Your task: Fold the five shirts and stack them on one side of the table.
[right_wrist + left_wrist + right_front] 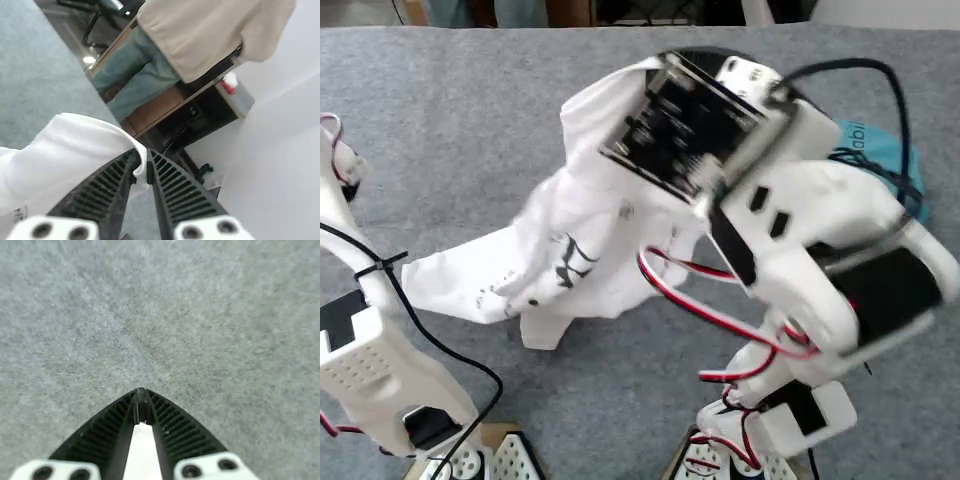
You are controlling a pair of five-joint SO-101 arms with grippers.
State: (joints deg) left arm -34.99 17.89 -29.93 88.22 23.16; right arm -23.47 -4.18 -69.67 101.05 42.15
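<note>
**White shirt hangs from the right jaws, much of the scene blocked by the arm**

From the high view, the right arm (820, 260) covers most of the right half of the worktop (470, 120). Its black wrist board sits over the spot where the arm meets the shirt (570, 250), so from there we cannot see the grip itself. The right wrist view settles it: the right jaws are nearly closed, with a fold of white cloth (75, 150) pinched between them. They are tilted up toward the room beyond the worktop.

The shirt is crumpled rather than folded. Its upper part is drawn up toward the wrist and its lower part trails on the worktop near the middle. One sleeve (440, 285) lies out toward the left arm (365, 370). A dark print on the front is too creased for us to make out.

Behind the right arm, at the far right of the worktop, a teal cloth (875, 150) peeks out (we cannot tell whether it is a folded shirt). A black cable (880, 85) loops over it, and red, white and black wires (705, 305) hang in front of the shirt's near edge.

The left arm runs off the left edge of the high view. In the left wrist view the left jaws are pressed together with nothing between them, over bare grey worktop (210, 315) and well apart from the shirt.
</note>
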